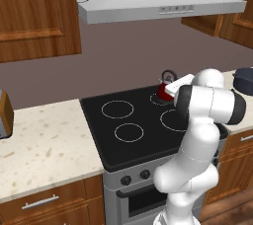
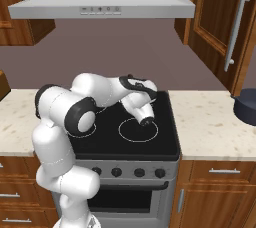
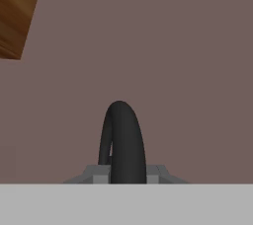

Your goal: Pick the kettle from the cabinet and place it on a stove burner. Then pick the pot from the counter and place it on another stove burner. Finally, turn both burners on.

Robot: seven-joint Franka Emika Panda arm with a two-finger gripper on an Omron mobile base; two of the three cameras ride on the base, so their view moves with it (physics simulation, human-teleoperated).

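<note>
Here the claw (image 3: pixel 126 175) is clamped on the kettle (image 1: pixel 166 90) handle, above the stove burner (image 1: pixel 160 98)

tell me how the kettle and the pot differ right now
The kettle is glossy red with a black arched handle; the pot is dark blue-grey and wider. The kettle stands on the black cooktop at a rear burner, with the claw around its handle; the pot sits on the beige counter, untouched. Both stand upright.
</note>
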